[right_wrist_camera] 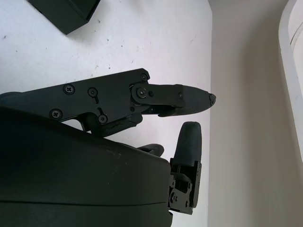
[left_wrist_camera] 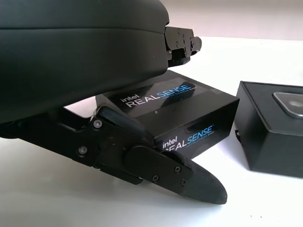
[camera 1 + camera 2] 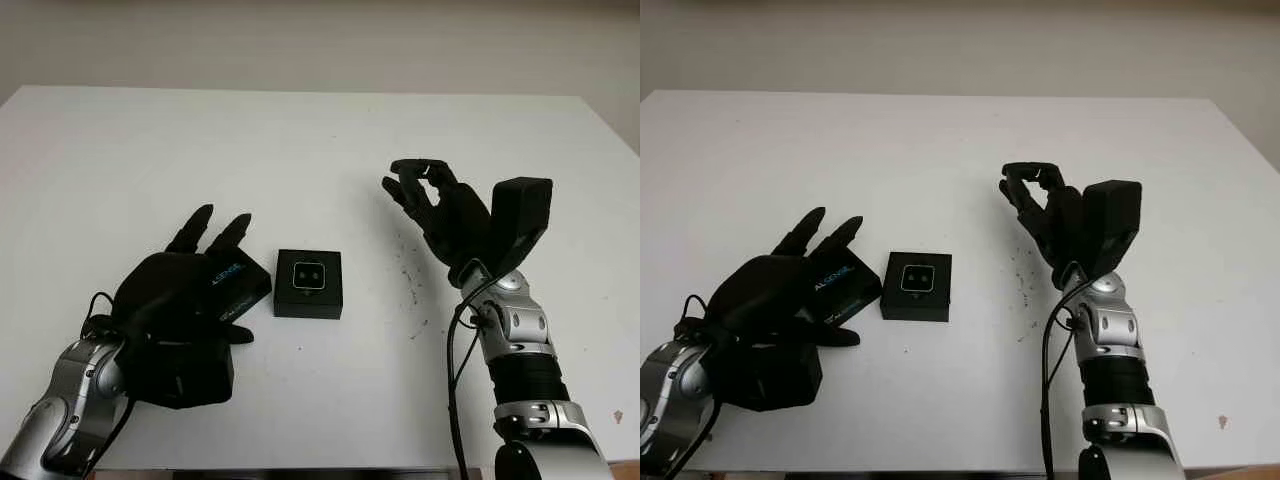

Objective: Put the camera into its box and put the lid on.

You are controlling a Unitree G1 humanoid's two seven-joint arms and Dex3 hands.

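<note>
A small black box (image 3: 308, 308) stands open on the white table, with the silver-faced camera (image 3: 308, 273) lying inside it. Just left of the box is its black lid (image 3: 238, 285), printed "Intel RealSense" (image 2: 161, 97), and my left hand (image 3: 228, 275) is open around it. The thumb (image 2: 175, 172) lies along the lid's near side and two fingers reach past it on top. The lid is on the table and apart from the box (image 2: 270, 137). My right hand (image 3: 415, 185) is open and raised above the table, right of the box.
The white table (image 3: 320, 150) stretches far back to a pale wall. Dark specks (image 3: 408, 272) mark the surface between the box and my right arm. A black cable (image 3: 455, 340) hangs along the right forearm. The table's front edge runs just below both arms.
</note>
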